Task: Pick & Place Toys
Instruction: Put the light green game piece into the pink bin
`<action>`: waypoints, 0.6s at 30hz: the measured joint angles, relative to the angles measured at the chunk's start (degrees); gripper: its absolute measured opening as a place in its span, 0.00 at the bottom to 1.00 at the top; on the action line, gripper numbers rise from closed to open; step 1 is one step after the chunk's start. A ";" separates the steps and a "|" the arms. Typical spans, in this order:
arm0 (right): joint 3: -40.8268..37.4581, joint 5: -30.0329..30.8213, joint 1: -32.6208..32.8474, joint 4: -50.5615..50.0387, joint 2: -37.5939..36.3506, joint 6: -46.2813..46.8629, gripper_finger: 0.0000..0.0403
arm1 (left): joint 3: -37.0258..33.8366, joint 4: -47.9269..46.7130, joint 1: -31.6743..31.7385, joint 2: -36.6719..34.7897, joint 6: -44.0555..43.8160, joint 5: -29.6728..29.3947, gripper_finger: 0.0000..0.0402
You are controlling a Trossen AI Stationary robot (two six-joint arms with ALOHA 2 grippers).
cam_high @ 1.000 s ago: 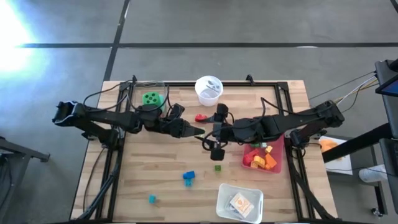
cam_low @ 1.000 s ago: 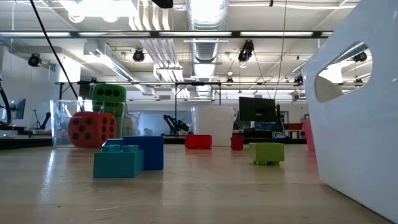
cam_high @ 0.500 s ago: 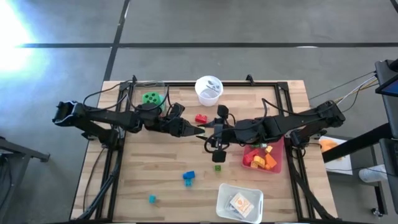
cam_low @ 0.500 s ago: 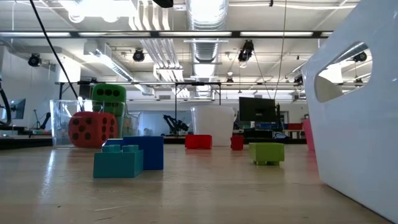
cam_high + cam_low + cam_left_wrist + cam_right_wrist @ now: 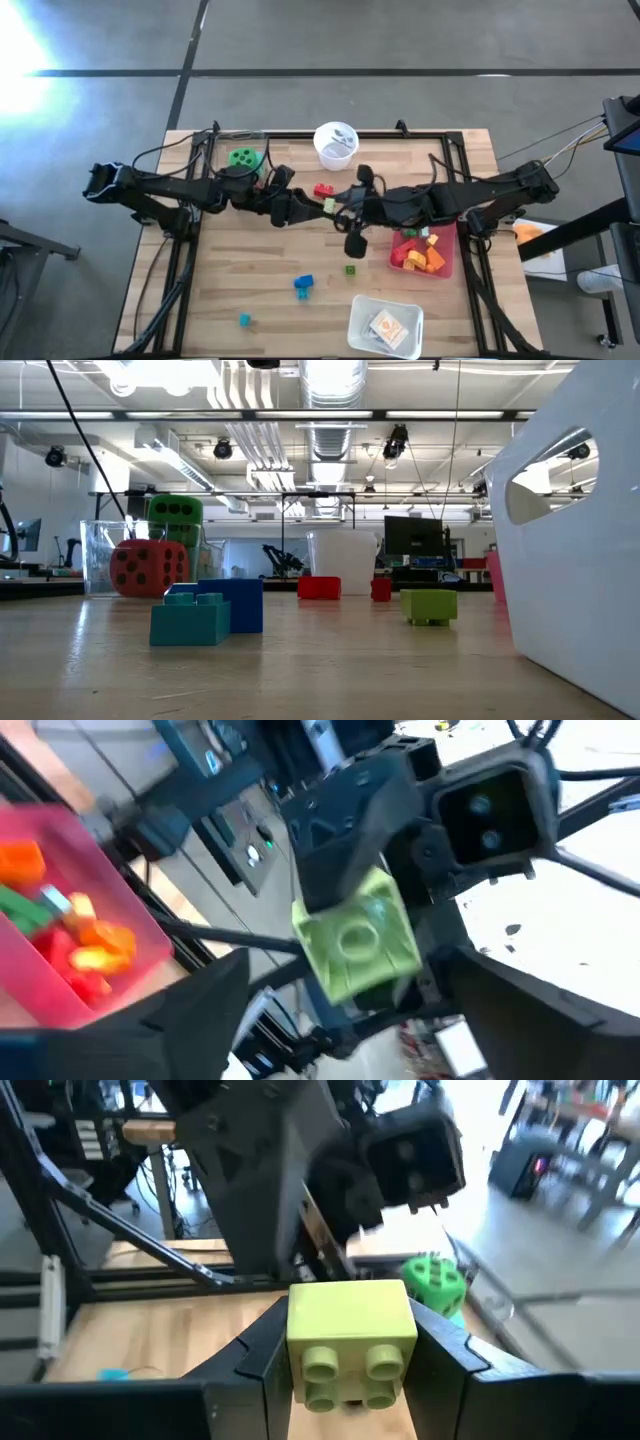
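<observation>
Right hand (image 5: 350,1370) grips the lime brick (image 5: 351,1342) mid-air above desk (image 5: 250,280) centre; left hand (image 5: 300,207) stands open just beside it. Risk: the brick could slip, missing the pink bin (image 5: 445,268).

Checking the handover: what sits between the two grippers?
A yellow-green brick, clamped in the right gripper; the left gripper is open beside it, per the high view.

Lab: exposed ceiling ducts (image 5: 330,385), monitors (image 5: 412,538), concrete floor (image 5: 400,40).

Glossy plastic brick (image 5: 351,1342), matt wood table (image 5: 270,270), w/ smooth grain
</observation>
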 joint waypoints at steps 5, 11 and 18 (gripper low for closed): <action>0.02 0.03 -0.24 -10.83 -5.18 11.69 0.32 | 0.01 -7.53 -0.02 -3.38 5.46 -3.05 0.96; -0.20 -3.94 -0.37 -33.97 -12.01 29.20 0.32 | 0.00 -22.98 -0.06 -8.03 8.12 -4.50 0.97; -4.81 -10.98 -0.39 -49.37 -17.98 45.17 0.32 | 0.00 -34.14 -2.32 -10.34 10.73 -4.65 0.97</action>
